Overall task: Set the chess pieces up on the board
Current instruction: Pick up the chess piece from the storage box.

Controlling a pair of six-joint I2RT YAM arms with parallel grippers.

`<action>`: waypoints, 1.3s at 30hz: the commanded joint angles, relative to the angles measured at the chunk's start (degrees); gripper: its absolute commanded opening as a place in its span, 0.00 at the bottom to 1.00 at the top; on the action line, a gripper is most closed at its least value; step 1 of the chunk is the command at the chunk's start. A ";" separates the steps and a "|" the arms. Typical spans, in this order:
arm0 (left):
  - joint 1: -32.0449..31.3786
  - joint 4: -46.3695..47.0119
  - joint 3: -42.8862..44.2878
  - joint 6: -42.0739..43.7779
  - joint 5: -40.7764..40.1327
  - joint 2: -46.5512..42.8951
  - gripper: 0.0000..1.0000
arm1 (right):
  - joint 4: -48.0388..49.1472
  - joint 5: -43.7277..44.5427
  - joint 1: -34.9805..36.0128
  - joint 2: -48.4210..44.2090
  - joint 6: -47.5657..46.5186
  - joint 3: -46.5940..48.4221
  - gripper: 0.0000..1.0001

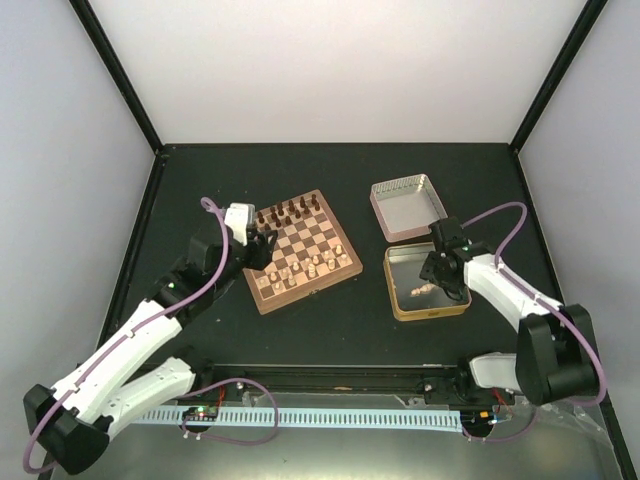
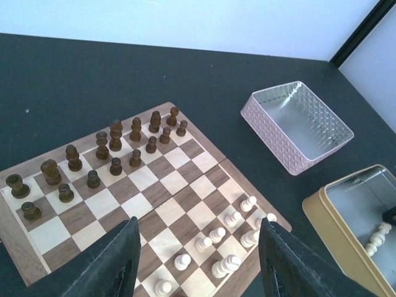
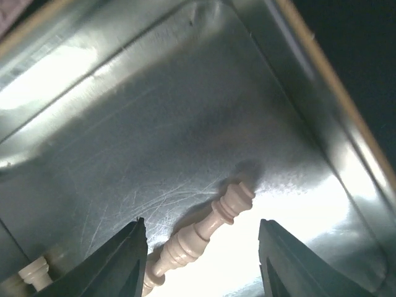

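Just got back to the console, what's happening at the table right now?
The left gripper hovers open and empty over the board, where several cream chess pieces stand, setup unfinished; the dark pieces fill two far rows. The right gripper is down in the gold tin, jaws open either side of a cream piece lying flat, not gripping it. Another piece lies beside it.

Pretty clearly a robotics lab test cell: plain white wall panels [image 1: 340, 70] in black frame struts [image 1: 112, 70], a matte black surface [image 1: 340, 330], two white robot arms [image 1: 130, 360] bolted at its near edge, purple cables [image 1: 232, 441] looping by a white slotted cable duct [image 1: 340, 416].
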 commanded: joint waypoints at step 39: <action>0.52 4.40 -1.63 0.24 -0.48 0.13 0.57 | 2.34 -4.50 1.57 6.99 -1.49 -1.74 0.34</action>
